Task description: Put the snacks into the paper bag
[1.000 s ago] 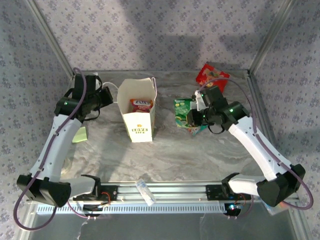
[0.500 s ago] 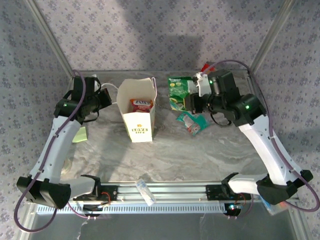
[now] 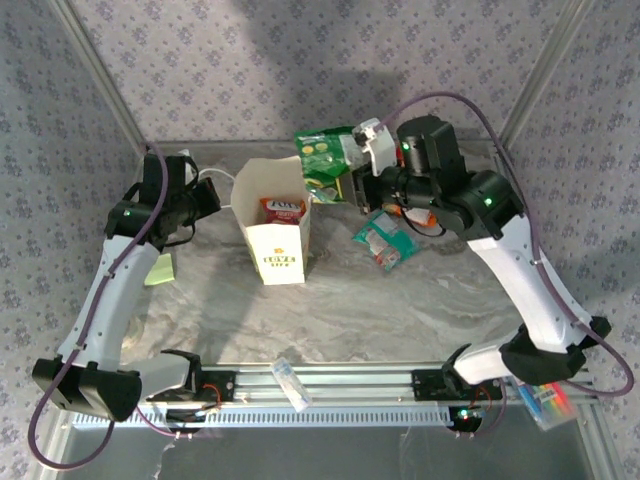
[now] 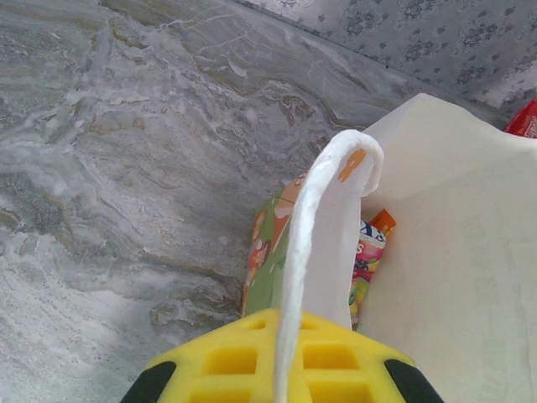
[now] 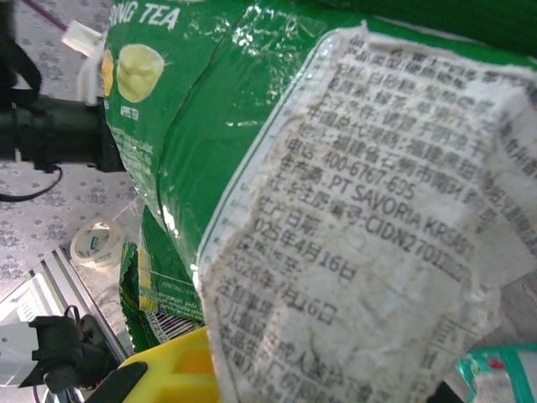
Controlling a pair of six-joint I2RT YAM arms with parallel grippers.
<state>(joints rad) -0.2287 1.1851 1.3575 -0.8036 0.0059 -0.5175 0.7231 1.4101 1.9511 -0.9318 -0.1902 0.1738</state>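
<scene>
**Grey marbled table, green packet aloft by the bag**

Right hand is clamped on a shiny green foil snack packet, held in the air just right of the cream paper carrier bag's open top. Left hand is closed tight, pinching the bag's cord handle. A red packet lies inside.

"TEA", "PT SAVORIA" on green packet; "LOVE LIFE" on paper bag

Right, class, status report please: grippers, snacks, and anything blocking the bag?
Left gripper shut on paper bag cord handle. Right gripper shut on green packet, aloft beside the bag's mouth. Teal packet on table. Nothing blocking.
</scene>
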